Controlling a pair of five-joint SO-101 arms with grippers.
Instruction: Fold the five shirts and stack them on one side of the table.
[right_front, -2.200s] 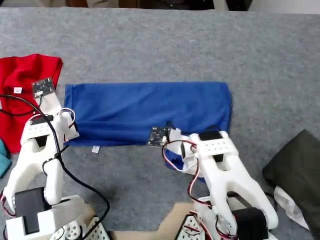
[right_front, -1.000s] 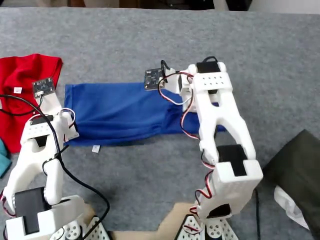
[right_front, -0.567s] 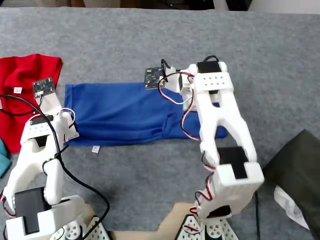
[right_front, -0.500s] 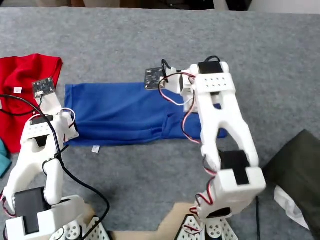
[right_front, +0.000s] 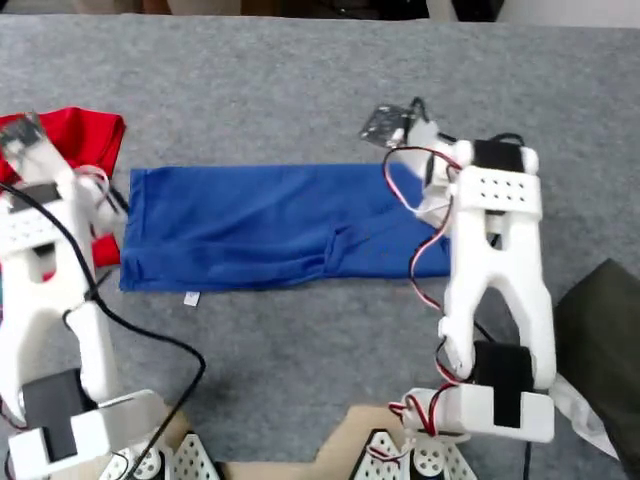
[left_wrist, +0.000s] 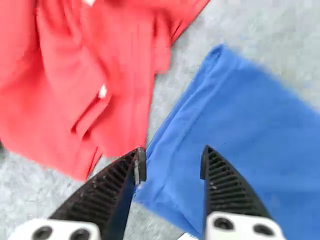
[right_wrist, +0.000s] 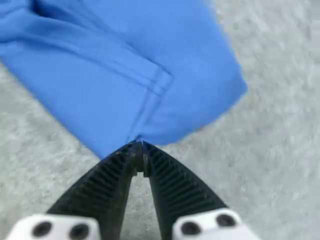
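1. The blue shirt (right_front: 270, 225) lies flat across the middle of the grey counter (right_front: 300, 80). It is folded into a long band, and a small pucker of creases shows toward its right end.
2. The right hand (right_wrist: 140, 150) is closed, jaws pressed together, with the tips at the hem of the shirt's right end. Whether any cloth is caught between them cannot be told.
3. The left hand (left_wrist: 172, 160) hangs open above the shirt's left end. One jaw is over the blue cloth and the other is at its edge.
4. A red shirt (right_front: 80, 135) sits crumpled at the counter's left side, just beside the blue shirt's left end. A strip of grey counter shows between the two along part of their length.
5. A small white tag (right_front: 190, 298) lies on the counter just beside the blue shirt's near edge.
6. A dark garment (right_front: 600, 320) is heaped at the counter's right edge, well apart from the blue shirt. A bit of white cloth (right_front: 575, 400) shows at its near side.
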